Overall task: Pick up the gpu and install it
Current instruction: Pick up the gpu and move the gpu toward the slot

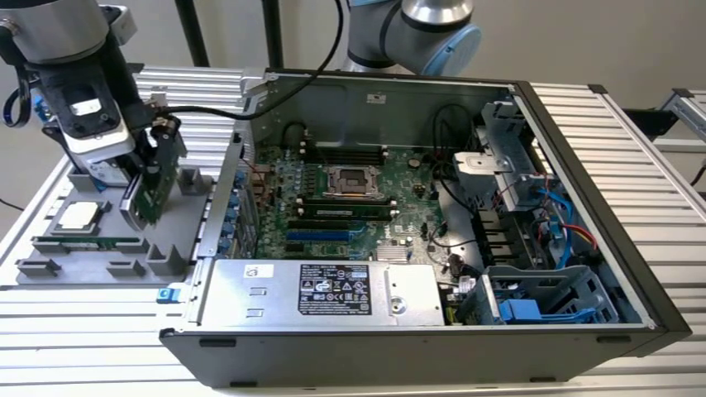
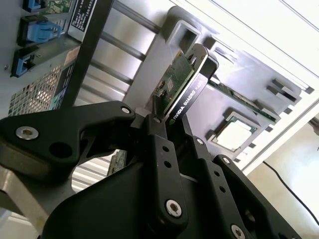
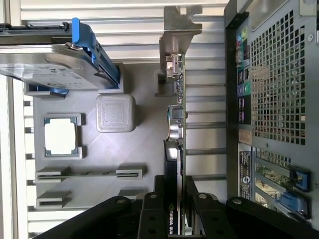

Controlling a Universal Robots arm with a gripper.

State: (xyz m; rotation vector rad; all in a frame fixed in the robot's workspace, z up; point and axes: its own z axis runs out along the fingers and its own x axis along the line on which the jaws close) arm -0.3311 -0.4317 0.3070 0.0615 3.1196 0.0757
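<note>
My gripper (image 1: 145,169) is shut on the gpu (image 1: 155,184), a green card held on edge over the grey parts tray (image 1: 66,269) at the exterior view's left. In the second wrist view the black fingers (image 2: 158,137) clamp the gpu (image 2: 182,84) by its black cooler side. The first wrist view looks along the gpu (image 3: 175,124) to its silver end bracket (image 3: 180,25), with my gripper (image 3: 174,199) pinching the near end. The open computer case (image 1: 574,207) lies to the right, its motherboard (image 1: 342,194) and blue slots (image 1: 320,235) exposed.
On the tray lie a processor chip (image 1: 78,217), a narrow memory stick (image 1: 88,244) and a silver hard drive with a blue frame (image 3: 60,67). The case's side wall (image 1: 221,198) stands close beside the gpu. A silver power supply (image 1: 320,289) fills the case's front.
</note>
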